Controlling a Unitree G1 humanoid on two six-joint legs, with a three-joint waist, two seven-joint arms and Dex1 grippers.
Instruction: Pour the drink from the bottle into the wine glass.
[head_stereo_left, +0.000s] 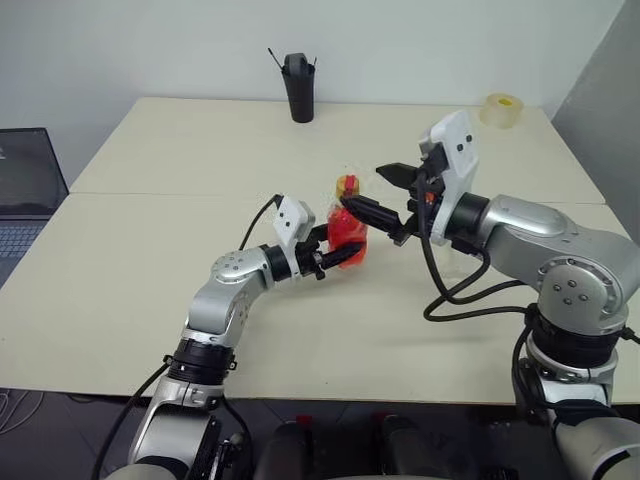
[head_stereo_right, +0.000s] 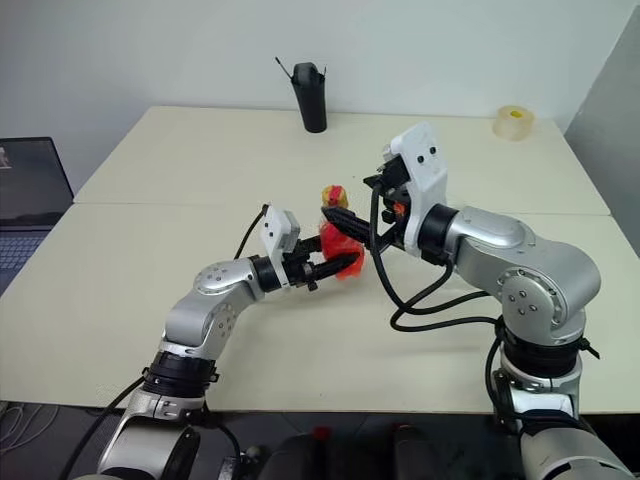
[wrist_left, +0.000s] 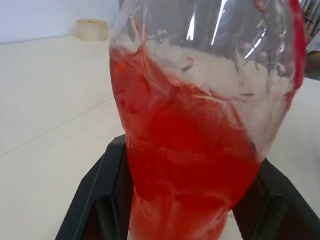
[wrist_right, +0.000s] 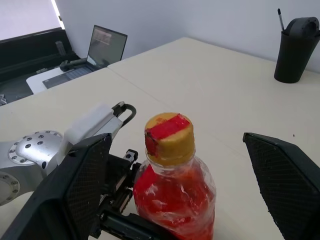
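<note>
Left claw: the left gripper (head_stereo_left: 338, 252) is clenching the small clear plastic bottle (head_stereo_left: 347, 232) low on its body.
Bottle: sitting upright between the black fingers (wrist_left: 102, 197), red drink (wrist_left: 185, 165) inside, yellow-orange cap (wrist_right: 168, 137) still on.
Right claw: the right gripper (head_stereo_left: 385, 197) is hovering spread wide, one finger either side of the cap, touching nothing.

Cream table (head_stereo_left: 150, 270) – black cup (head_stereo_left: 299, 88), tape roll (head_stereo_left: 501, 109) at far edge.

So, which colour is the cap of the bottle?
Yellow-orange, with a red patch on top; the cap of the bottle shows best in the right wrist view.
</note>
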